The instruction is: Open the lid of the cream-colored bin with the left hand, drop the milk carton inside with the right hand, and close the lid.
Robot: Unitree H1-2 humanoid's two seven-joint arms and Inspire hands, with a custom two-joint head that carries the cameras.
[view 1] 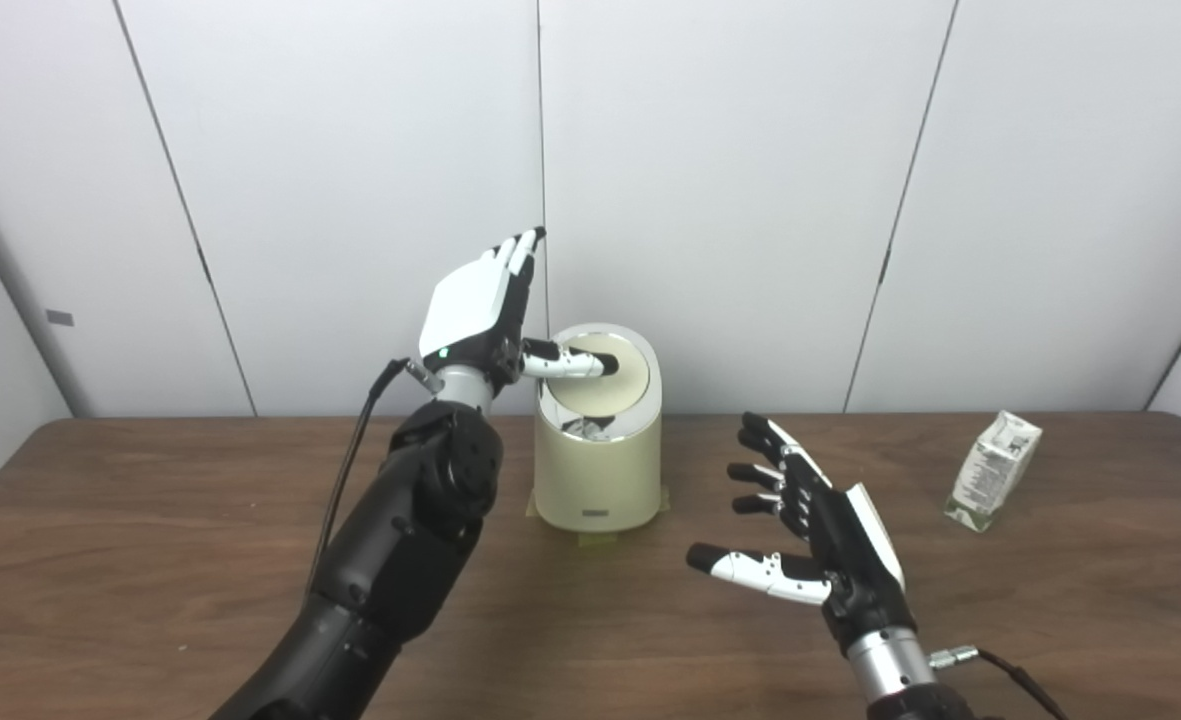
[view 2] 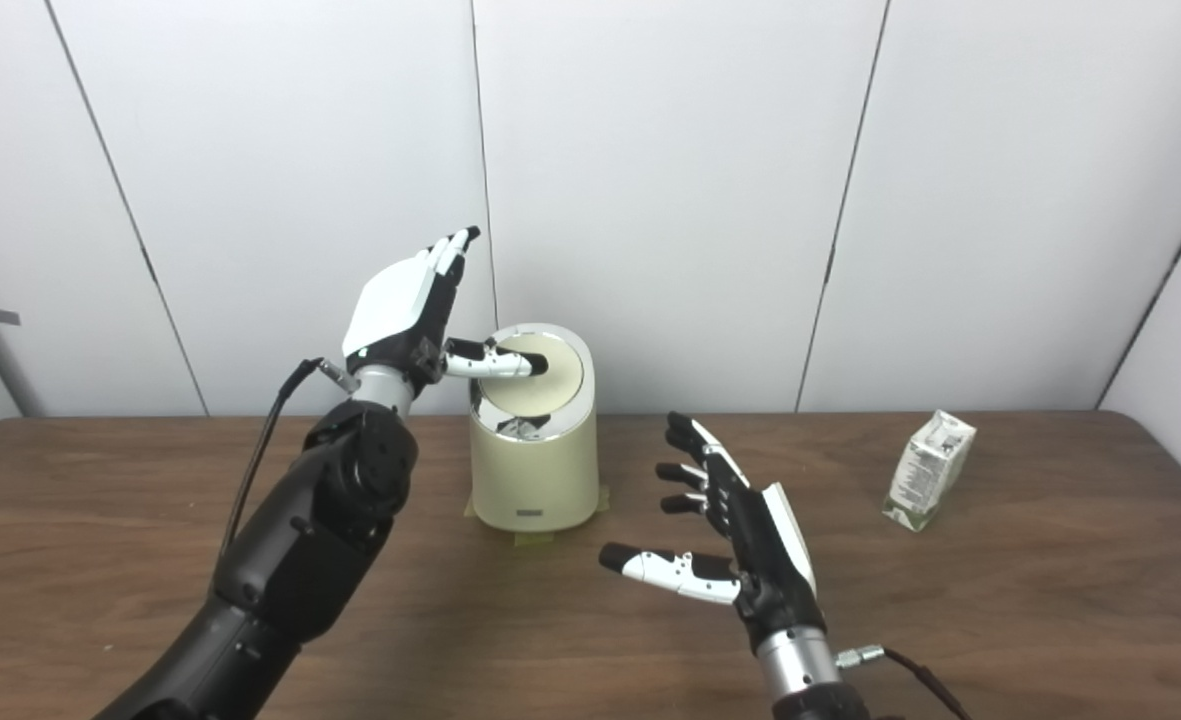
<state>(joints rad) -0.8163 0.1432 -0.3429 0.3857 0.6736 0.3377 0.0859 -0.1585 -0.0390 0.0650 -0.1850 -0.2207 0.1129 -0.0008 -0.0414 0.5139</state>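
A: Start with the big things. Your long brown wood-grain table (view 1: pixel 150 520) carries the cream-coloured cylindrical plastic bin (view 1: pixel 598 470) near its back edge, and yellowish tape seems to hold the base down. What worries you there?

B: The round cream swing lid in its chrome ring (view 1: pixel 610 385). It looks shut, with a dark reflection at the front. Your black-and-white left hand (view 1: pixel 480 315) is raised beside the bin, fingers straight and pointing up, holding nothing, with only the thumb reaching across onto the lid. One thumb tip is a thin contact; if it slides off while pushing, I would expect the lid to swing back.

A: And your black-and-white right hand (view 2: pixel 740 540)?

B: It hovers over the table in front of the bin and to its right, fingers spread wide, empty. The small white-and-green milk carton (view 2: pixel 930 470) stands upright, leaning a little, well apart from those fingers (view 2: pixel 690 470), out towards the table's right end. You must reach sideways for it, and a clumsy approach could topple something that light.

A: Anything smaller?

B: The lid's opening looks narrow for the carton; it could catch on the ring.
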